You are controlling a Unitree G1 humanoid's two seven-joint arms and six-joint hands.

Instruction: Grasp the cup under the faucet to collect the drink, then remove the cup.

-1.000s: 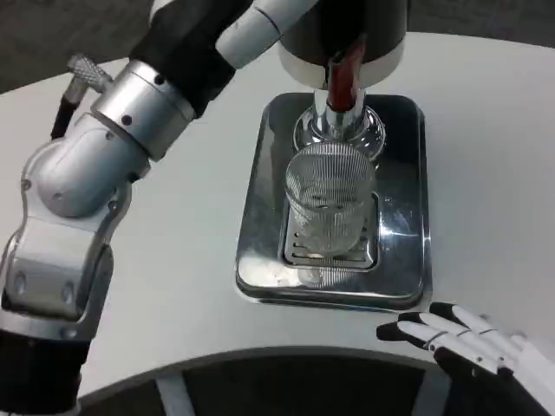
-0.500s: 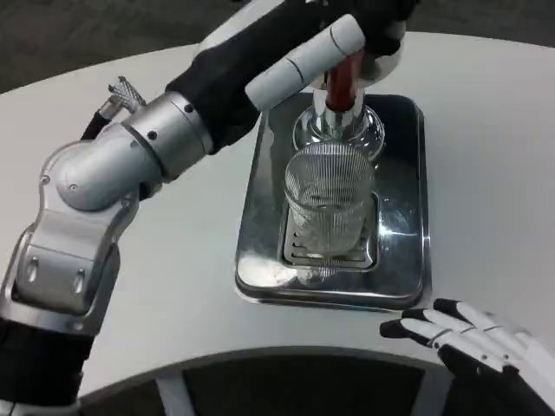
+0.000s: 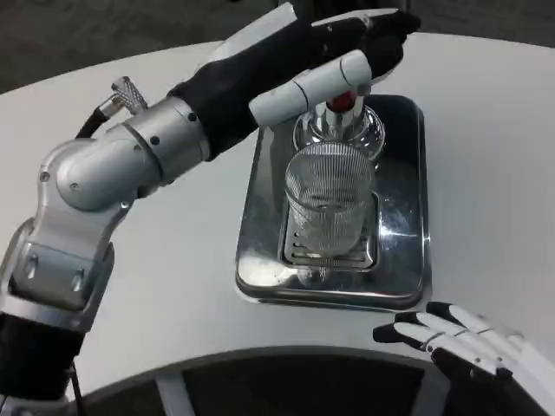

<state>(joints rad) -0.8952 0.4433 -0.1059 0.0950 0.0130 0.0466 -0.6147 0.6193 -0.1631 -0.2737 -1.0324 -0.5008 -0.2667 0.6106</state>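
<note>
The cup [image 3: 329, 204] has not moved from the grate in the middle of the tray [image 3: 406, 260], right under the faucet [image 3: 336, 126], while the left hand [image 3: 334, 48] has swung lower over the faucet's red lever [image 3: 345, 101], and whether it grips it I cannot tell. The cup is ribbed clear glass, just below that hand and well apart from the right hand [image 3: 464, 342], which hovers with fingers spread at the table's [image 3: 486, 156] near edge. The tray is shiny steel, rectangular with rounded corners.

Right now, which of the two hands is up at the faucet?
The left hand, reaching over the faucet above the cup. The right hand hovers by the table's near edge.
</note>
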